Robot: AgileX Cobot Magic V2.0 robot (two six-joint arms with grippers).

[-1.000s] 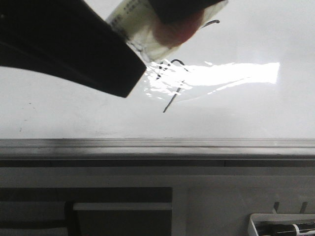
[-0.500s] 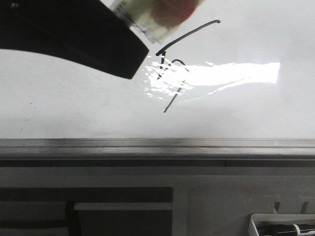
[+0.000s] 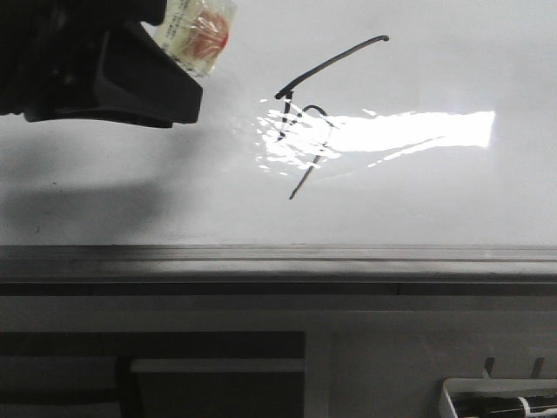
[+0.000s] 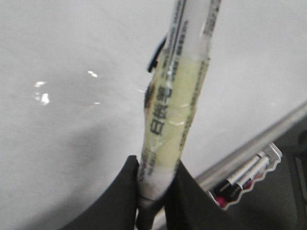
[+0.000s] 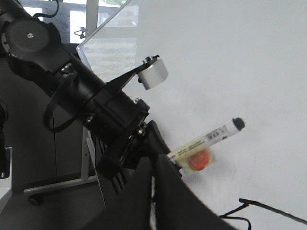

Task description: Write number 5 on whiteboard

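Left gripper [image 4: 156, 191] is clamped on the marker [image 4: 175, 96], off to the left of the 5 [image 3: 315, 113], clear of the whiteboard [image 3: 435, 200]. Right gripper's out of sight.

Left hand [image 3: 187, 65] now clear of number 5 [image 3: 318, 113]

Front view faces the whiteboard [image 3: 452, 200] close-up; both wrist views look along their arms, sharing its marker [image 4: 177, 100].
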